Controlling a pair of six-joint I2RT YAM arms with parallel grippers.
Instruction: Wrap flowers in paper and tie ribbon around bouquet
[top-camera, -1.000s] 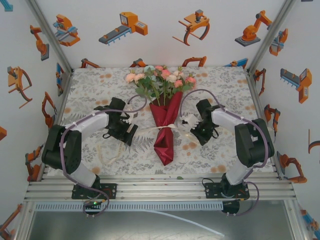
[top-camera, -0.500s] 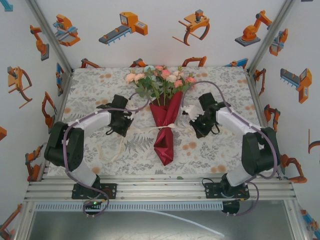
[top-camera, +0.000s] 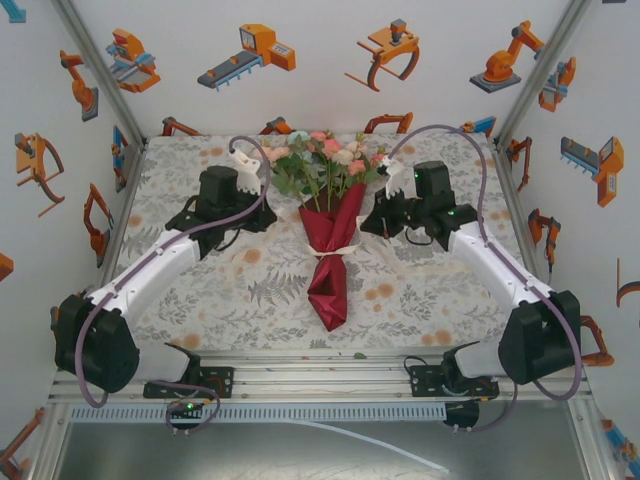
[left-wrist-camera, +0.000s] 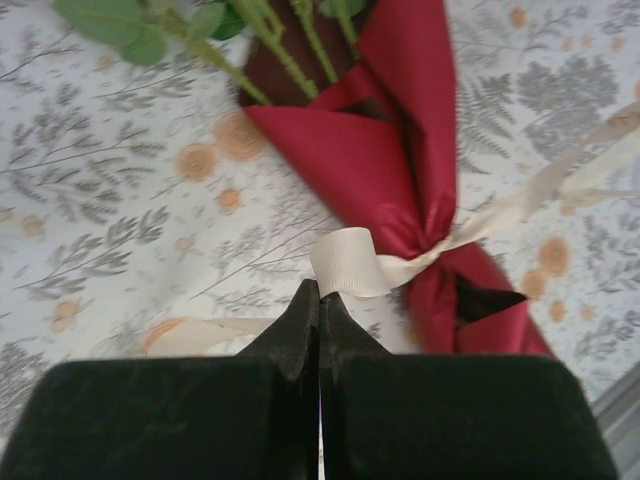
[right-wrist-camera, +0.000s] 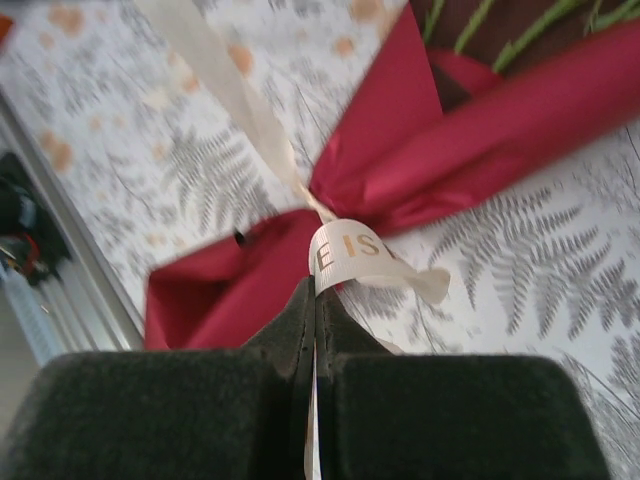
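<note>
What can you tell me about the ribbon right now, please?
The ribbon is a narrow cream satin strip with gold lettering on one stretch. It is cinched around the waist of the dark red paper. A curled loop on either side is pinched in the shut left pincer and right pincer; loose ends trail over the table.

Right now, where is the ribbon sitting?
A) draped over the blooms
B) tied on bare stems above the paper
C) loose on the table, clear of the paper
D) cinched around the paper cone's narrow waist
D: in the left wrist view the ribbon wraps the paper where it is gathered into a pinched waist, below the cone's open mouth.
</note>
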